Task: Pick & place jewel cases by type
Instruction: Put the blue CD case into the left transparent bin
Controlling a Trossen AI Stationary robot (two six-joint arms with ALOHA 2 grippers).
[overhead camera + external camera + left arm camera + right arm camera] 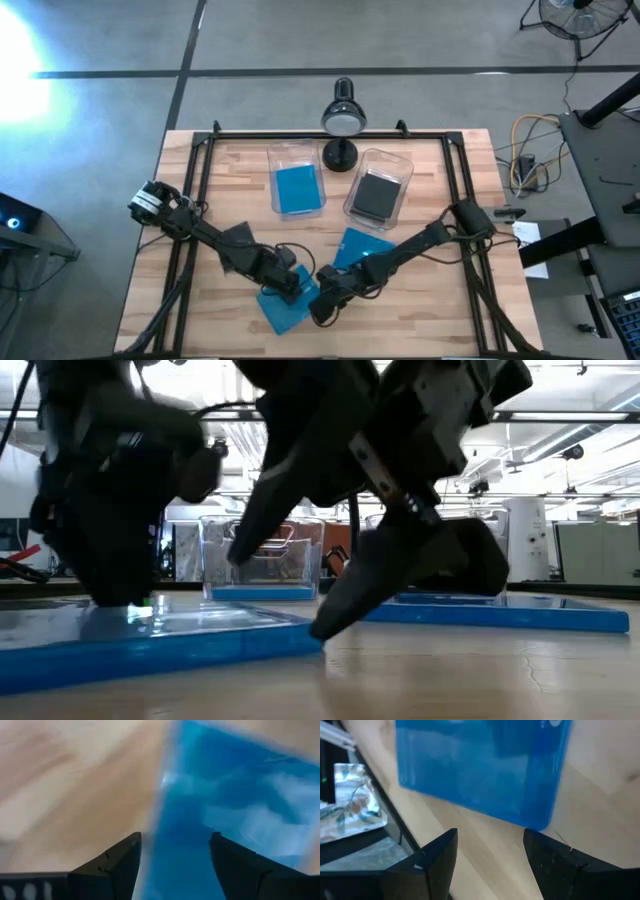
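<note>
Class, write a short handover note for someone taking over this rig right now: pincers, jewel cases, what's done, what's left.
Left pincer: open, low at the edge of the front blue case; no grip visible yet.
Right pincer: open, empty, just in front of the second loose blue case near the table's middle.
Done: a blue case lies in the left bin, a dark case in the right bin.
Left: both loose blue cases probably go in the left bin.

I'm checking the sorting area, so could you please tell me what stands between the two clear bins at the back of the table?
In the high view, a black desk lamp's base stands between the bin holding a blue case and the bin holding a dark case.
</note>
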